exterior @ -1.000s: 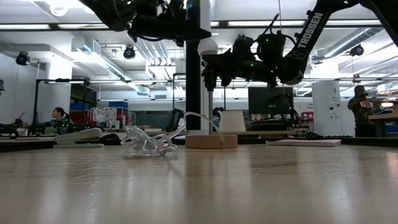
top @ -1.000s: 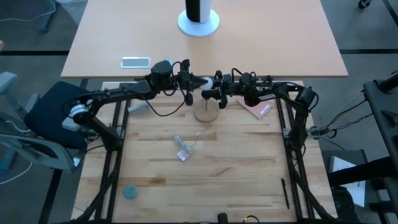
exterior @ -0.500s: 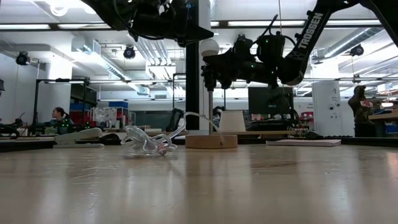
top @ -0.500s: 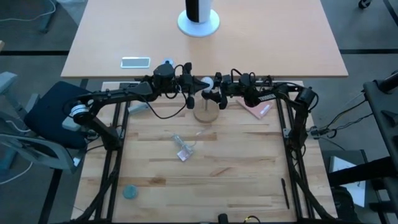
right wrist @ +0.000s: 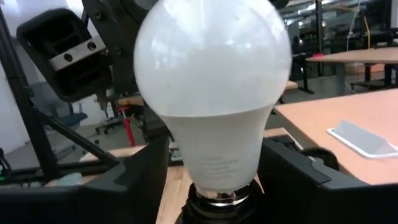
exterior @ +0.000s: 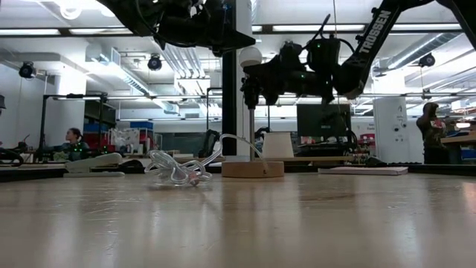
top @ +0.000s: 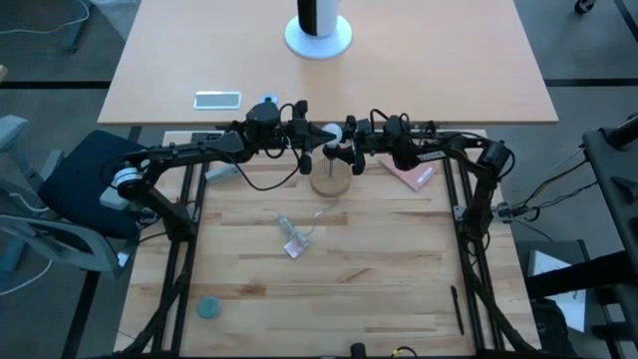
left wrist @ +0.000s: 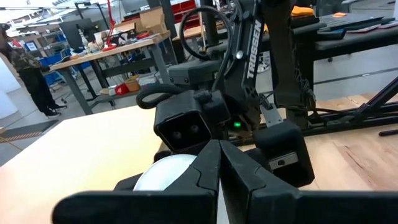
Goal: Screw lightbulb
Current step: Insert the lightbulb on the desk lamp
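Dark right gripper (right wrist: 214,186) jaws straddle the lightbulb (right wrist: 214,87), apart.

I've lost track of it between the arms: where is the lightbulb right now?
In the high view the lightbulb sits at the table's far middle, atop the socket above the round wooden stand, between the left gripper and right gripper.

A frosted white lightbulb (right wrist: 214,93) with a pale silver screw base sits in a black socket (right wrist: 217,208). Both arms are black, one printed with white lettering. The worktop (top: 379,269) is pale striped wood planks. The round stand (top: 330,181) is light tan wood. A clear wrapper (top: 295,237) shows a pinkish patch, possibly a label. A small teal-grey disc (top: 207,308) lies on the wood
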You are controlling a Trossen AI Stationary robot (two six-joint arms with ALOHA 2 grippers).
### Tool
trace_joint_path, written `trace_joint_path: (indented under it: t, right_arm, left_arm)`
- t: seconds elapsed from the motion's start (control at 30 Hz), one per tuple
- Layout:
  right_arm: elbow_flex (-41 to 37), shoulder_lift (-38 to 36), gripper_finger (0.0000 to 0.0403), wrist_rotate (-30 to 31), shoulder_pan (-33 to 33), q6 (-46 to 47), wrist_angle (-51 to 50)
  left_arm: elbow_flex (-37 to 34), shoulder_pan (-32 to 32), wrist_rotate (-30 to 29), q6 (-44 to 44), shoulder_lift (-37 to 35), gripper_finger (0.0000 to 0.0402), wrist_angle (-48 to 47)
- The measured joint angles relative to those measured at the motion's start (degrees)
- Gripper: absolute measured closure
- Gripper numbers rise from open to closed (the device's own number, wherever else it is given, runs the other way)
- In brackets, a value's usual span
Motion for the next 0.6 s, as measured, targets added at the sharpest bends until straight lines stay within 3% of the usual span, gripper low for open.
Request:
trace_joint_path:
  t: [0.3, 0.6]
  right_arm:
    - [0.00, -7.88, 0.0156, 1.54, -0.03, -8.68, -18.68]
    - [-0.02, -16.51, 0.0175, 5.68, -0.03, -17.33, -35.75]
  left_arm:
    - [-0.02, 0.00, 0.01, 0.00, 0.03, 0.0402, 0.00]
    - [-0.04, 0.02, -0.01, 0.00, 0.03, 0.0402, 0.00]
